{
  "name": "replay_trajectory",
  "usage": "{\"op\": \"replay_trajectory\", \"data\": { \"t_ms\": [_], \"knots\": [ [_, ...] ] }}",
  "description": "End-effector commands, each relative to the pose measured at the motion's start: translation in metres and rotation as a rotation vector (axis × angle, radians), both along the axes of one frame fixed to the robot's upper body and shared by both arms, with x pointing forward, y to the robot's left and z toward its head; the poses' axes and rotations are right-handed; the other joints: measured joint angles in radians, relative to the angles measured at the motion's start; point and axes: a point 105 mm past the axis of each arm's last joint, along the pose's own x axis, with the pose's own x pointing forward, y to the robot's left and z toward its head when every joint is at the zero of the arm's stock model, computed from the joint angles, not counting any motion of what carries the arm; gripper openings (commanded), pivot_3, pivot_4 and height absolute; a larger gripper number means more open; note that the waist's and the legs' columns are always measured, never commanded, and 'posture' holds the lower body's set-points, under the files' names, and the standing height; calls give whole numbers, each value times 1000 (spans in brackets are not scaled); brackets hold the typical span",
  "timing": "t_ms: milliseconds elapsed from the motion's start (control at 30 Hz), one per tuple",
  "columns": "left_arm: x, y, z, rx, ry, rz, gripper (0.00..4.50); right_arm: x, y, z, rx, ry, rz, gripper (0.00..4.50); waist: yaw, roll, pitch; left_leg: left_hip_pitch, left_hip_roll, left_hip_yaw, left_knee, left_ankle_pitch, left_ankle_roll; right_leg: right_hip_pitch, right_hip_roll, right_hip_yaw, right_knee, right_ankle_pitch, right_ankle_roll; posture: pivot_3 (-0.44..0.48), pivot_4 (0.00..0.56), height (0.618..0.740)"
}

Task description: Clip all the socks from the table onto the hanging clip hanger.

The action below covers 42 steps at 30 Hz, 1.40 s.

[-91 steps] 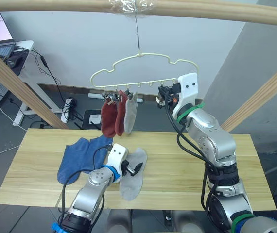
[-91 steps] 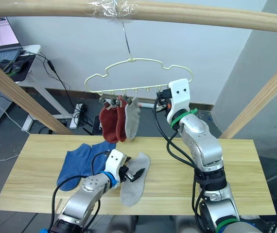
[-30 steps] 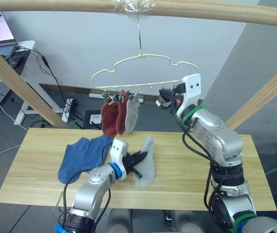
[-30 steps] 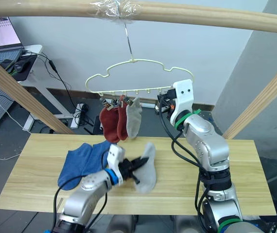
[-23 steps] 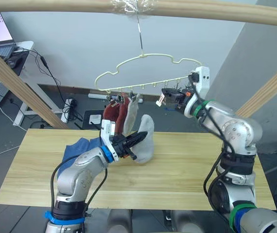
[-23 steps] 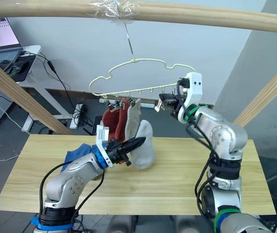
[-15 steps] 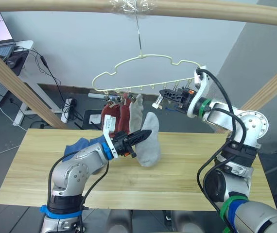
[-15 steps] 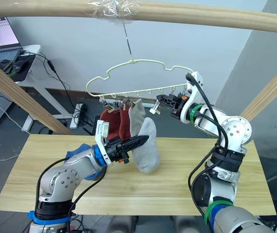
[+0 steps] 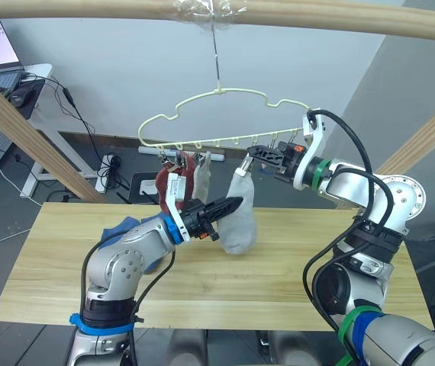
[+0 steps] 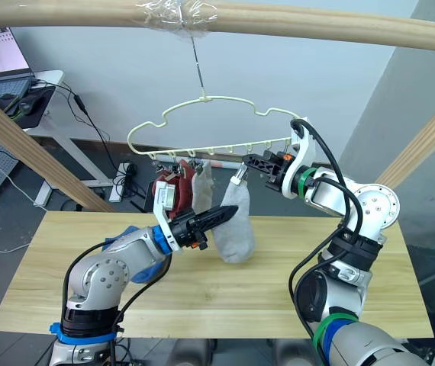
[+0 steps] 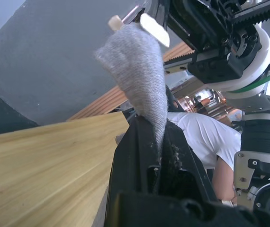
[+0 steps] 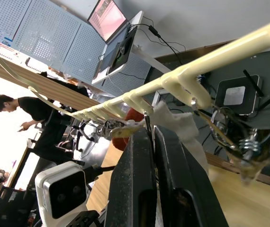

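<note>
Pale wooden poles frame the space, one running overhead with the clip hanger hooked under it, and behind stand a white wall and a grey floor with cables and a side desk. Below my arms lies the bench of light yellowish planks, with a blue sock lying flat just behind my left gripper. My left gripper is closed on a light grey sock, pinching its side; the sock hangs with its long axis near upright, its upper end pointing up toward my right gripper and its rounded lower end above the bench. My right gripper has its fingers pressed together at a clip on the hanger's row, right at the sock's upper tip. Beyond my left gripper, two rust-red socks and another grey sock hang from clips.
</note>
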Motion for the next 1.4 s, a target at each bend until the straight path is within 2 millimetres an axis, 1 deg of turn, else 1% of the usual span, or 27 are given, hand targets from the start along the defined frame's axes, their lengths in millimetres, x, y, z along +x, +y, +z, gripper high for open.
{"op": "replay_trajectory", "data": {
  "t_ms": [33, 167, 267, 367, 400, 467, 567, 600, 667, 733, 767, 867, 900, 933, 1033, 1067, 1133, 1200, 1233, 1333, 1400],
  "knots": [
    [0, -4, 6, -3, -41, -16, 37, -2, -4, -6, -17, 20, -15, 0, -1, 0, 0, 0, 0, 0, 0, 0, 0, 0, 0, 0, 0, 0, 0, 40, 244, 740],
    [-2, -8, 6, -3, -44, -40, 37, -3, -3, -4, -20, 7, -6, 0, -1, 0, 0, 0, 0, 0, 0, 0, 0, 0, 0, 0, 0, 0, 0, 40, 244, 740],
    [-5, -12, 5, -2, -44, -52, 0, -5, -3, -4, -9, 3, 10, 695, -2, 0, 0, 0, 0, 0, -1, 0, 0, 0, 0, 0, 0, 0, 0, 40, 244, 740],
    [-5, -13, 5, 1, -45, -53, 0, -6, -3, -2, 2, -7, 16, 1768, -5, 0, 0, 0, 0, 0, -1, 0, 0, 0, 0, 0, 0, 0, 0, 38, 245, 740],
    [-5, -13, 5, 2, -45, -54, 0, -6, -4, -1, 3, -9, 16, 2034, -8, 0, 0, 0, 0, 0, -1, 0, 0, -1, 0, 0, 0, 0, 0, 38, 245, 740],
    [-5, -13, 5, 2, -48, -54, 0, -6, -5, 0, 4, -16, 18, 2741, -14, 0, 0, -1, 0, 0, -1, 0, 0, -1, 0, 0, 0, 0, 0, 35, 246, 740],
    [-3, -13, 6, 12, -60, -53, 0, -8, -6, 7, 22, -53, 30, 3742, -21, 0, 0, -1, 0, 0, -1, 0, 0, -2, 0, 0, 0, 0, 0, 33, 246, 740],
    [-1, -13, 6, 25, -71, -44, 0, -11, -7, 14, 22, -99, 46, 4088, -22, 0, 0, -1, 0, 0, -2, 0, 0, -2, 0, 1, 0, 0, 0, 33, 246, 740],
    [2, -11, 4, 47, -91, -27, 0, -18, -6, 25, 29, -159, 80, 4088, -23, 2, 1, -1, 0, 0, -2, 0, 0, -2, 0, 1, 0, 0, 0, 31, 246, 740],
    [4, -9, 4, 67, -121, -14, 555, -24, -9, 33, 3, -238, 82, 4155, -24, 2, 1, -1, 0, 1, -2, 0, 0, -2, 0, 1, 0, 0, 0, 26, 246, 740],
    [4, -9, 3, 67, -123, -13, 729, -28, -10, 33, -23, -266, 84, 4155, -24, 2, 1, -1, 0, 1, -2, 0, 0, -3, 0, 1, 0, 0, 0, 26, 246, 740],
    [4, -7, -2, 84, -128, -14, 1693, -42, -9, 25, -129, -348, 104, 4155, -23, 2, 1, -1, 0, 1, -4, 0, 0, -3, 0, 1, -1, 0, 1, 23, 245, 740],
    [6, -5, -4, 98, -131, 8, 2012, -46, -8, 21, -150, -366, 108, 4155, -23, 2, 1, -1, 0, 1, -4, 0, 0, -3, 0, 1, -2, -3, 5, 22, 244, 740],
    [10, -1, -8, 121, -135, 43, 2294, -49, -7, 18, -169, -381, 104, 4155, -23, 2, 1, -1, 0, 1, -5, 0, 0, -3, 0, 1, -2, -3, 5, 20, 241, 740],
    [20, 9, -23, 215, -139, 158, 3209, -52, -6, 8, -238, -420, 76, 4155, -24, 2, 1, -1, 0, 2, -6, 0, 0, -3, 0, 3, -3, -3, 5, 19, 240, 740],
    [17, 12, -31, 244, -118, 160, 3520, -51, -6, 0, -285, -439, 35, 4155, -25, 2, 1, -1, 0, 3, -6, 0, 0, -3, 0, 3, -2, -3, 5, 19, 240, 740],
    [11, 17, -42, 301, -106, 171, 3520, -47, -6, -11, -369, -483, -39, 4155, -26, 2, 1, 0, 1, 3, -6, 0, 0, -3, 0, 3, -2, -3, 6, 25, 239, 740],
    [9, 28, -58, 436, -79, 220, 3520, -41, -9, -21, -495, -553, -149, 4155, -26, 2, 1, 0, 1, 3, -7, 0, 0, -3, 0, 3, -3, -3, 6, 34, 237, 740],
    [8, 34, -58, 477, -117, 255, 3520, -38, -11, -25, -543, -590, -195, 4155, -26, 2, 1, 0, 1, 3, -7, 0, 0, -4, 0, 3, -3, -3, 6, 34, 237, 740],
    [2, 45, -48, 515, -215, 302, 3520, -38, -8, -29, -611, -702, -254, 4155, -23, 2, 2, 0, 1, 3, -7, 0, 0, -4, 0, 4, -3, -3, 6, 52, 236, 740],
    [-5, 47, -37, 510, -264, 243, 3520, -40, -7, -30, -566, -709, -292, 4155, -22, 2, 2, 0, 1, 3, -7, 0, -1, -4, 0, 4, -3, -3, 6, 52, 236, 740]
  ]
}}
